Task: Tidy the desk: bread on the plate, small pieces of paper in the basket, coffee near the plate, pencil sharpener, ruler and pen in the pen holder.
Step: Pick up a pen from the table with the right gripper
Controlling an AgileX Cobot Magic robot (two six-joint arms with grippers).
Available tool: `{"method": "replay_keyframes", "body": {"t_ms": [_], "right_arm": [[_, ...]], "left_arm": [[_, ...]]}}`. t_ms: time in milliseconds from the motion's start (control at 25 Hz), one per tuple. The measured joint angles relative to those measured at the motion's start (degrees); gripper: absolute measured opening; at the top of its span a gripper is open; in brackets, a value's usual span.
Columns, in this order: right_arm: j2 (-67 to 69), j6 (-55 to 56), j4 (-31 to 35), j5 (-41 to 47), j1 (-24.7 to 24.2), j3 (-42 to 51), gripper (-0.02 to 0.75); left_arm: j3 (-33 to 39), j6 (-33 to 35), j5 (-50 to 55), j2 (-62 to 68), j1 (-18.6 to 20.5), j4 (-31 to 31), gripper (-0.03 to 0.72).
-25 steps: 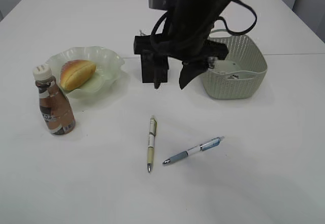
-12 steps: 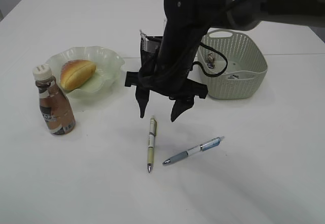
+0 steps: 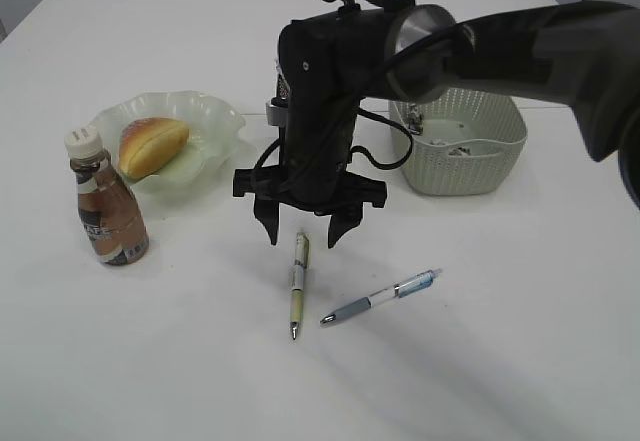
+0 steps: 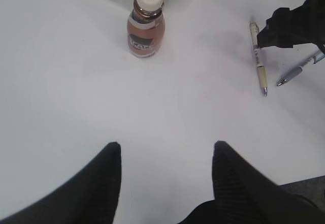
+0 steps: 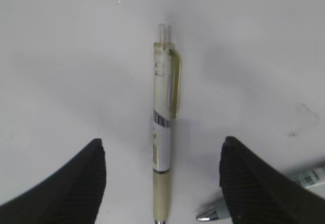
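White table (image 3: 520, 341), lit evenly. We note the right hand (image 3: 300, 229) hanging low over the clip end of the cream pen (image 3: 298, 281), fingers spread wide to either side of the barrel, nothing gripped. In the right wrist view the cream pen (image 5: 164, 132) lies lengthwise between the two dark fingertips (image 5: 76, 183), clear of both.

A second pen, blue and white (image 3: 383, 296), lies just beside the first, its metal tip near the cream pen's lower end; the two are close but do not touch. Its tip also shows at the edge of the right wrist view (image 5: 216, 213), next to the right finger.

The left hand (image 4: 165, 155) hovers open over bare table, well apart from everything, holding nothing.

Bread (image 3: 152, 145) sits in the pale green plate (image 3: 215, 121) at the left. The coffee bottle (image 3: 105, 206) stands upright just in front of the plate, near its rim.

The green basket (image 3: 470, 166) is at the right rear, with some small bits inside, too unclear to name. The right arm (image 3: 470, 46) reaches across in front of it and hides most of the middle rear of the table; only a sliver of something metallic shows behind the wrist, not identifiable.
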Motion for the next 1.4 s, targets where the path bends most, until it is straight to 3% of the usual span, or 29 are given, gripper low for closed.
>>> {"method": "replay_keyframes", "body": {"t_ms": [240,600,1400], "right_arm": [[4.3,1.6,-3.3,4.0,0.5,-6.0,0.542],[9.6,2.0,-2.9,7.2,1.1,-12.6,0.542],[12.3,2.0,3.0,7.5,1.1,-13.5,0.542]], "left_arm": [[0.0,0.0,0.0,0.0,0.0,0.0,0.416],[0.0,0.0,0.0,0.0,0.0,0.0,0.415],[0.0,0.0,0.0,0.0,0.0,0.1,0.407]]}}
